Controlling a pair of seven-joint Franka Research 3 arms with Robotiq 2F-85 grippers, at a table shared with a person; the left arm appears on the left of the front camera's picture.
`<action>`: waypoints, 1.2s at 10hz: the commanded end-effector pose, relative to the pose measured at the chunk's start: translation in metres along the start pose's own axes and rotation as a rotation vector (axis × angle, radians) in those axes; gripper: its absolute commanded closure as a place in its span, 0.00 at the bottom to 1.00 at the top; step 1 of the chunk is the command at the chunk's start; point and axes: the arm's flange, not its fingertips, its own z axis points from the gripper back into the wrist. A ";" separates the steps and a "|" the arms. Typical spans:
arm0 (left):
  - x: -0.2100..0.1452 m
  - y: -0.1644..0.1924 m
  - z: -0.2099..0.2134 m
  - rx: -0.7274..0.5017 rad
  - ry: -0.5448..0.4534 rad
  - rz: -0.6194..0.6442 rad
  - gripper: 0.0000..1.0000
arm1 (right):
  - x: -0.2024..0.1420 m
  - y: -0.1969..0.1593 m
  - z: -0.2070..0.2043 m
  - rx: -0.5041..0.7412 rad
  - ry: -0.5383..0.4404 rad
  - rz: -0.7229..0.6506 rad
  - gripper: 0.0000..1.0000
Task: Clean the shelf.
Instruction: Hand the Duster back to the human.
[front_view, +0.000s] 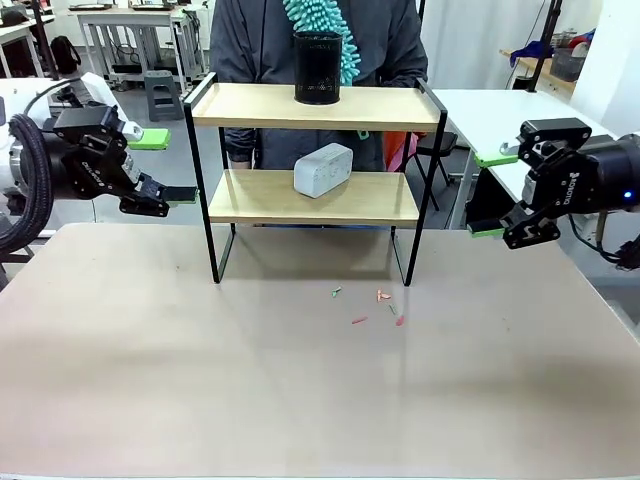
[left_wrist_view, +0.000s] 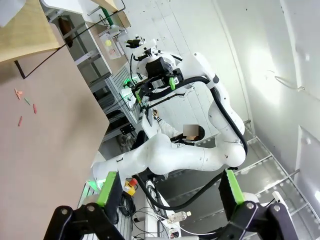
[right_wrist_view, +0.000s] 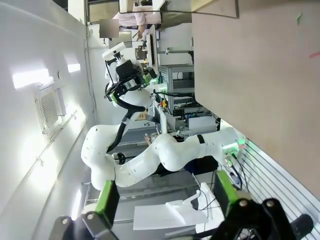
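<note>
Front view shows the shelf (front_view: 312, 196) standing at the far middle of the counter (front_view: 300, 400). It has two light wood boards in a thin black frame.

On the top board stands a black mesh cup (front_view: 318, 68). A fluffy teal duster (front_view: 322, 25) hangs right behind the cup, in front of a person (front_view: 260, 40) in a dark grey top. You cannot see who holds it. On the lower board lies a grey block (front_view: 323, 169), tilted a bit. A tiny green scrap (front_view: 363, 133) shows just below the front edge of the top board.

Small red and green bits (front_view: 375, 305) lie on the counter just in front of the shelf's right legs.

The left claw (front_view: 158, 168) hangs in the air just left of the shelf. Its green pads stand wide apart and it holds nothing. The right claw (front_view: 492, 194) hangs to the right of the shelf, a bit farther off. It is wide open too, with nothing in it.

From the left wrist view, a corner of the shelf and the little bits show at the top left.
</note>
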 end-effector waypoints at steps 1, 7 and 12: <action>0.000 -0.004 -0.002 0.002 0.001 -0.010 0.00 | -0.003 0.001 0.002 -0.007 0.011 0.007 0.00; 0.000 -0.004 -0.002 0.002 0.001 -0.010 0.00 | -0.003 0.001 0.002 -0.007 0.011 0.007 0.00; 0.000 -0.004 -0.002 0.002 0.001 -0.010 0.00 | -0.003 0.001 0.002 -0.007 0.011 0.007 0.00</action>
